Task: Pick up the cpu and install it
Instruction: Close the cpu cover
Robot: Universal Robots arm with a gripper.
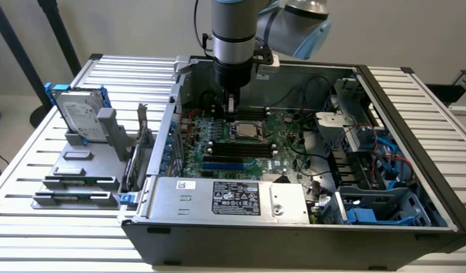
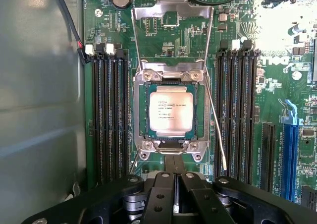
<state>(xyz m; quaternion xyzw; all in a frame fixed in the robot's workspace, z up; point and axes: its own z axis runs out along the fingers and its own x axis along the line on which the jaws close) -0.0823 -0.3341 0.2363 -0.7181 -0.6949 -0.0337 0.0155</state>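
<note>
While the cpu [image 2: 171,112] lies socketed between memory slots [image 2: 106,115], the tool [image 2: 174,160] hangs closed just beside it.

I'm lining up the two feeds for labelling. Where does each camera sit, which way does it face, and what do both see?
Exterior view: off the arm, raised, looking down into the open computer case on the slatted table; the arm and gripper hang over the motherboard.
Wrist view: on the wrist, facing straight down at the motherboard; the shut gripper shows in front.
Shared: the cpu seated in its socket, the memory slots, the gripper.
</note>
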